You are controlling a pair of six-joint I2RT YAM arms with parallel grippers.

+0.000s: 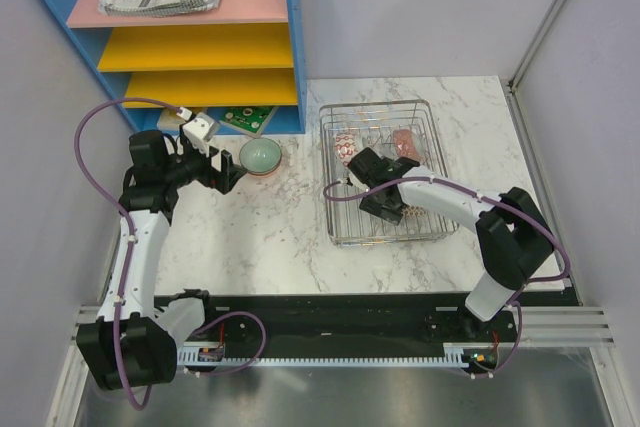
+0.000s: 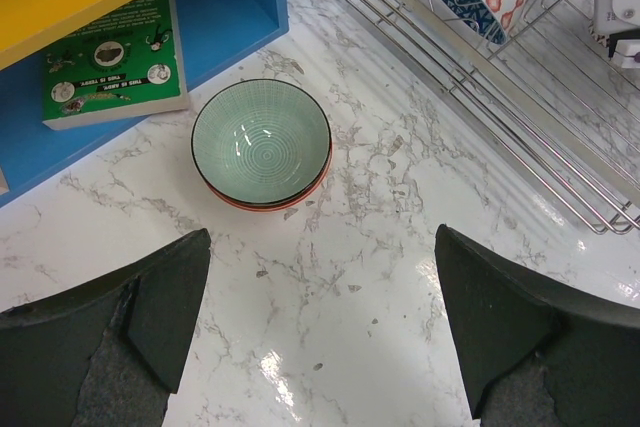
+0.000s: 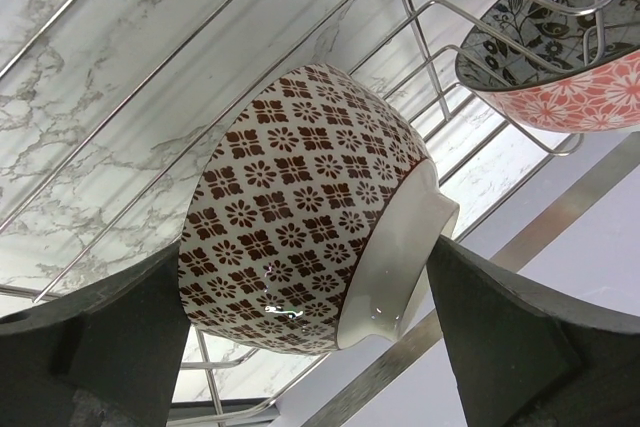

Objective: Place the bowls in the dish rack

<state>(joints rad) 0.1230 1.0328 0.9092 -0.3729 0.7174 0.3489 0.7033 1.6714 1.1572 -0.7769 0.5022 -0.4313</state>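
Note:
A pale green bowl sits on the marble table, stacked in a red-rimmed bowl; it also shows in the left wrist view. My left gripper is open and empty, just short of it. The chrome dish rack stands to the right. My right gripper is inside the rack, open around a red-and-white patterned bowl tipped on its side over the wires. Two more patterned bowls stand on edge at the rack's back; one shows in the right wrist view.
A blue shelf unit with yellow and pink shelves stands at the back left, right behind the green bowl. A green book lies in its bottom compartment. Grey walls close in the table at the right.

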